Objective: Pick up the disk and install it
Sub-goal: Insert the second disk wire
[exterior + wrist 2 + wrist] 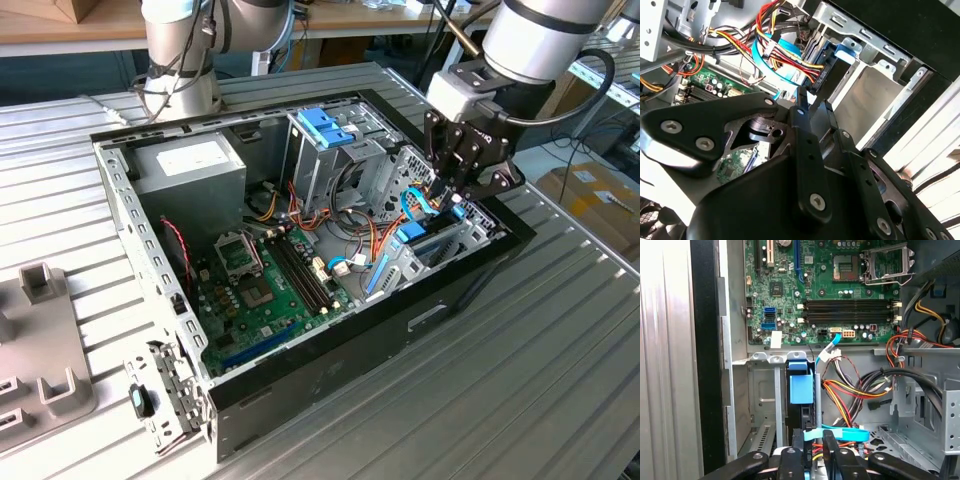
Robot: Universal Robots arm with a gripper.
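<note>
The disk [801, 385] stands on edge in a metal bay at the corner of the open computer case [330, 375], on the exterior view's right. Its blue plastic frame [416, 234] shows among the cables. My gripper [447, 196] reaches down into that bay from above. In both wrist views its black fingers [832, 450] sit close together on either side of the disk's near end, so the gripper [815, 442] looks shut on the disk [840, 54]. A light blue flat cable [840, 433] crosses just in front of the fingertips [800, 102].
A green motherboard [262, 282] fills the case floor. A grey power supply box [190, 166] and a metal cage with a blue handle [326, 128] stand at the back. Red, yellow and black wire bundles [850, 390] crowd beside the bay. Grey fixtures [40, 340] lie on the ribbed table.
</note>
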